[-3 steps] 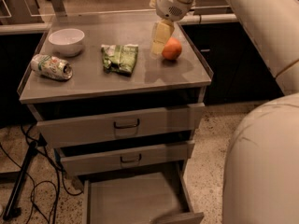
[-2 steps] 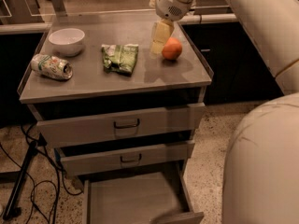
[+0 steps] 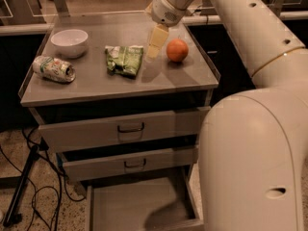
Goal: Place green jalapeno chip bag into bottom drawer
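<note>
Bag: the bag (image 3: pixel 124 60) lies crumpled and flat on the tabletop (image 3: pixel 159 81), just left of the end effector (image 3: pixel 152 53) as my camera sees it, with its right edge almost under the tip.
Bag axis: I judge its long side runs from the tabletop's front edge toward the back, though the crumpling makes me unsure.
End effector: it hangs tip-down over the tabletop, between the bag and the orange (image 3: pixel 177 50). I cannot tell whether it is released or clenched. It holds nothing that I can see, and I cannot say whether it touches the bag.
Coming move: from here I expect a short sideways shift to the left to bring it over the middle of the bag, then a drop across the short side.
Orange: just right of the end effector, so there is little room to swing that way.
Bowl (image 3: pixel 70 42): well left, beyond the bag, toward the back.
Can (image 3: pixel 54 69): farther left again, on its side near the edge.
Drawer: the bottom drawer (image 3: pixel 126 202) stands pulled out far below and in front of the end effector, under the two upper drawers (image 3: pixel 118 129).
Progress: the bag is not yet lifted.
</note>
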Available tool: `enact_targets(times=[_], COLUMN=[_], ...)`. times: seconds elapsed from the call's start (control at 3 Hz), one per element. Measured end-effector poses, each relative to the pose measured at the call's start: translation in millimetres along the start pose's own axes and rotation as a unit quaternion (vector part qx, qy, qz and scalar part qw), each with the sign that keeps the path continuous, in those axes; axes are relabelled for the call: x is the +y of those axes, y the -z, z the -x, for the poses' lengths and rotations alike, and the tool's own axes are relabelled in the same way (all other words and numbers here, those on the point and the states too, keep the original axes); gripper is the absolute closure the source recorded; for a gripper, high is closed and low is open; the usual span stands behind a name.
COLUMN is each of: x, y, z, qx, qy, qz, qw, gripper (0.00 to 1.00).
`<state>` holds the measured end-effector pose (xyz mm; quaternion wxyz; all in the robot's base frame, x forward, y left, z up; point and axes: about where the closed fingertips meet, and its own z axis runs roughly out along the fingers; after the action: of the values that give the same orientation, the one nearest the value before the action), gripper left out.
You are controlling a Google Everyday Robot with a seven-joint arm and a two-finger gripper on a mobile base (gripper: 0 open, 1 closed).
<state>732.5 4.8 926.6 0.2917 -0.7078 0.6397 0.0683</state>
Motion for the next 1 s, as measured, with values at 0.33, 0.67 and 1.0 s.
enact_targets(times=[0.33, 0.67, 1.0], x=[-3, 4, 7], y=[2, -5, -10], z=[1, 5, 11], qx=[-0.003, 0.051, 0.112], qy=[0.000, 0.009, 0.026], qz=[-0.004, 0.017, 0.041], qw=[1.0000, 0.9985, 0.9925], gripper=[0.00, 0.00, 0.00])
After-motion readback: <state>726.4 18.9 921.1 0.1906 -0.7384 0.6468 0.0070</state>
